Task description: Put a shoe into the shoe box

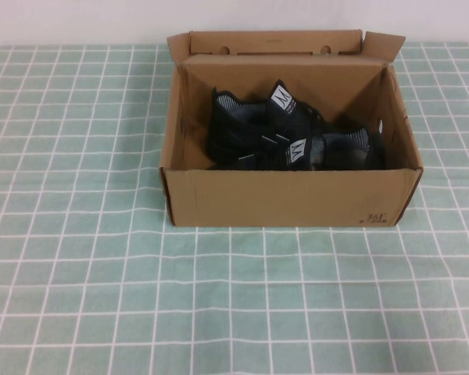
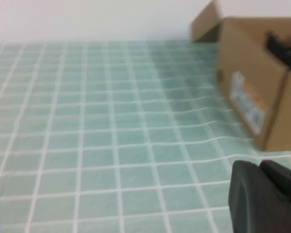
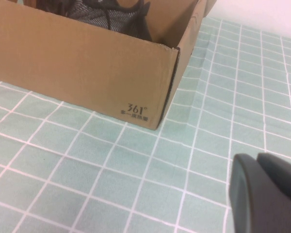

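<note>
The brown cardboard shoe box (image 1: 289, 199) stands open at the middle back of the table. Two black shoes (image 1: 285, 133) with white tongue logos lie inside it. Neither gripper shows in the high view. In the left wrist view my left gripper (image 2: 259, 165) is shut and empty, high over the cloth, well off the box's (image 2: 252, 82) labelled end; a bit of shoe (image 2: 283, 48) shows over the rim. In the right wrist view my right gripper (image 3: 256, 158) is shut and empty, near the box's (image 3: 87, 63) front corner; a shoe (image 3: 102, 12) shows inside.
A green cloth with a white grid (image 1: 219, 297) covers the table. The box's lid flaps (image 1: 273, 41) stand up at the back against a pale wall.
</note>
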